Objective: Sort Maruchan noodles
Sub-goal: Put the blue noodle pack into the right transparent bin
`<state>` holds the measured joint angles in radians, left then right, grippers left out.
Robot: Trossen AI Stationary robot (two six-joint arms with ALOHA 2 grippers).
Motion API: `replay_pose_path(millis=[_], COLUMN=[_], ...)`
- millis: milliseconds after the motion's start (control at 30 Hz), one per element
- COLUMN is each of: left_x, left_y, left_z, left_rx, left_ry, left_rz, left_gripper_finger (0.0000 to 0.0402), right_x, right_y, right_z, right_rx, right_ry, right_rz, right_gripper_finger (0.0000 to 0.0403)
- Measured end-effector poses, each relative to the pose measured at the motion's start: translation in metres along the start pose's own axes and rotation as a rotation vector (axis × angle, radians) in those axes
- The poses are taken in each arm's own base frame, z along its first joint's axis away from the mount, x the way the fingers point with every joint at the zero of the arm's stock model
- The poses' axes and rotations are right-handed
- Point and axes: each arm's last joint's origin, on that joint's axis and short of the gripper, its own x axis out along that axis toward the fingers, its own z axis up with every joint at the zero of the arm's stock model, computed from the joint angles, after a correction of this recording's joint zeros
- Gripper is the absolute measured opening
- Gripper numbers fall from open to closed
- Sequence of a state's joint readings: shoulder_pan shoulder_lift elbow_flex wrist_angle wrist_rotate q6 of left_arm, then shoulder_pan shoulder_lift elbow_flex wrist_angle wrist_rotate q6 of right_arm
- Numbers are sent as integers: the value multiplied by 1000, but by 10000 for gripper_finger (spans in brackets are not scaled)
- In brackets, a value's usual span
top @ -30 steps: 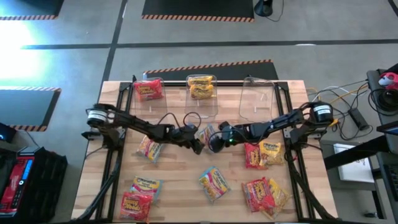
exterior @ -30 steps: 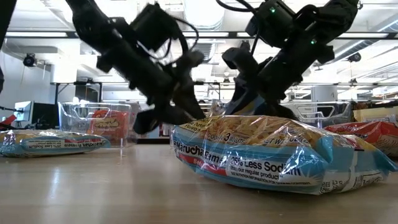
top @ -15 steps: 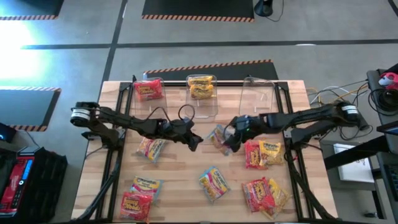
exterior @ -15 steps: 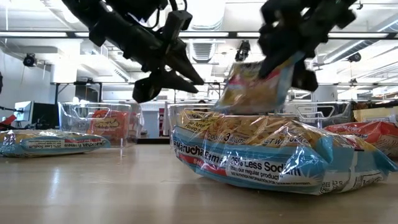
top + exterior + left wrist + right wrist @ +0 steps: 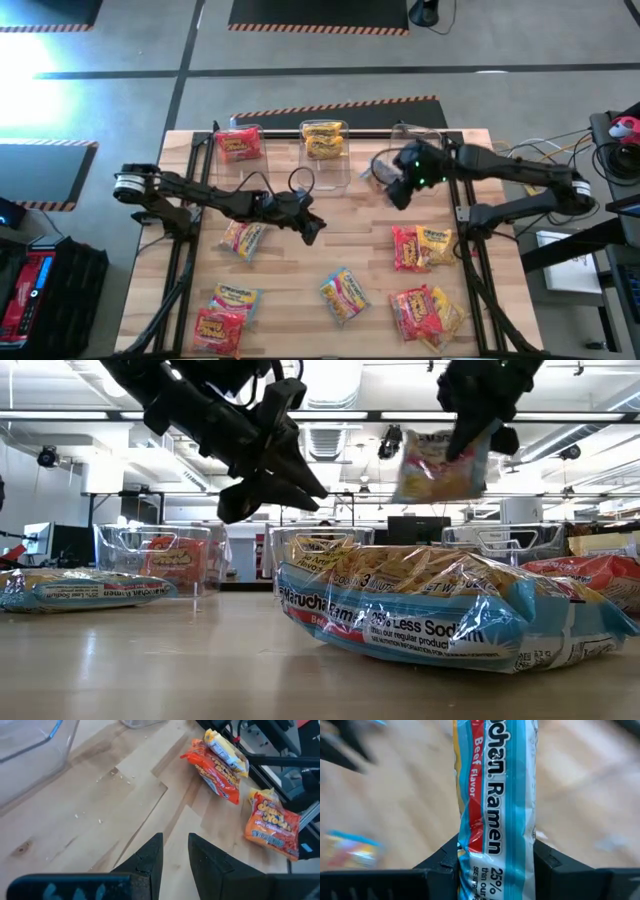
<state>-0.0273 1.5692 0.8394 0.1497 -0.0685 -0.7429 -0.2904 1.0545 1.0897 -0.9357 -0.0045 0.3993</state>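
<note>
A wooden tabletop (image 5: 300,260) fills the centre of the overhead frame, with three clear bins along its upper edge: the left bin (image 5: 238,145) holds red packets, the middle bin (image 5: 325,142) yellow-orange ones, and the right bin (image 5: 415,158) appears empty. Two dark arms reach in from either side. Loose Maruchan noodles (image 5: 343,295) lie across the lower half of the frame, in small clusters at lower left, lower centre and right.

At upper centre-right, the right claw (image 5: 398,180) pinches a blue-and-red packet (image 5: 495,815) clear of the tabletop; the low view shows that packet (image 5: 440,465) dangling below the claw, well above the packets lying on the wood. In the wrist view its long axis runs straight out between the two fingers (image 5: 440,862). The empty bin lies just beyond the carried packet, toward the upper right of the overhead frame, so the likely next move is a short carry that way and a release over its rim. The left claw (image 5: 310,228), slightly open and empty, hangs mid-frame, farther from that bin than the right arm.
</note>
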Motion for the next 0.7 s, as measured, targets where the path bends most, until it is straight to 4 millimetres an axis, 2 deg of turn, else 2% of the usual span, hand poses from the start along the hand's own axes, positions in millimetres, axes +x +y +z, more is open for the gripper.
replay_pose_path(millis=[133, 333, 533, 700], left_x=[-1, -3, -3, -3], left_y=[2, 6, 8, 11], left_z=[1, 2, 7, 15], left_rx=[36, 103, 89, 11], left_ry=[30, 52, 32, -30], left_rz=[-12, -2, 1, 8], left_gripper_finger=[75, 75, 75, 75], right_x=[-12, -18, -10, 12], right_y=[-17, -45, -75, -102], right_z=[7, 14, 12, 8], right_rx=[-53, -52, -121, -229], right_ry=[105, 154, 196, 240], right_rz=[-149, -223, -268, -274], right_gripper_finger=[125, 125, 125, 125])
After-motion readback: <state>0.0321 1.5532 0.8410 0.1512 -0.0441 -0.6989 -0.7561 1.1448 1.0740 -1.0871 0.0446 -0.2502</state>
